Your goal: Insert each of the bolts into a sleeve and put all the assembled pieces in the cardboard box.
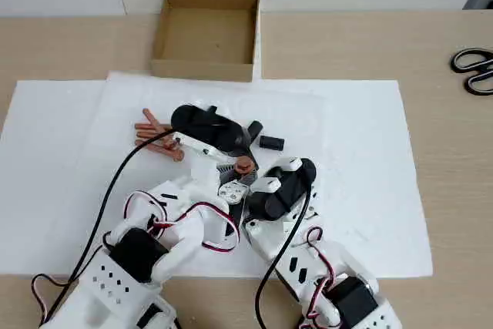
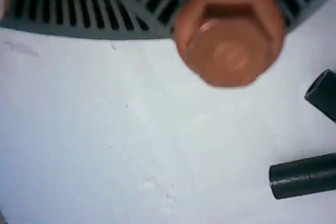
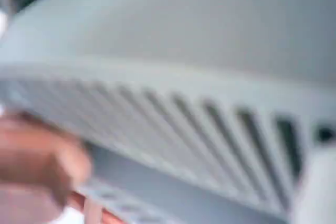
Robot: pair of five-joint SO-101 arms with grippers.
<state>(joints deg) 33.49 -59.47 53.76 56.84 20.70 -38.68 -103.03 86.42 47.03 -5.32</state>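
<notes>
Presently, a loose heap of copper-coloured hex-head bolts (image 1: 158,136) is lying on the white paper sheet (image 1: 62,190), with the open brown cardboard box (image 1: 204,68) sitting empty beyond. The left gripper (image 1: 229,158) is holding one copper bolt (image 2: 229,32), whose head is lying against a ribbed grey jaw. The right gripper (image 1: 245,184) is crowding it from the other side. Closure of the right gripper cannot be told. Short black tubular sleeves (image 1: 271,142) are lying near. Judgement: insertion is pending, so the shank should be lining up squarely with a sleeve bore before any pushing.

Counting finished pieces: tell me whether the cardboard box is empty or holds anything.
Empty. The high view shows the cardboard box with a bare floor, nothing inside.
</notes>
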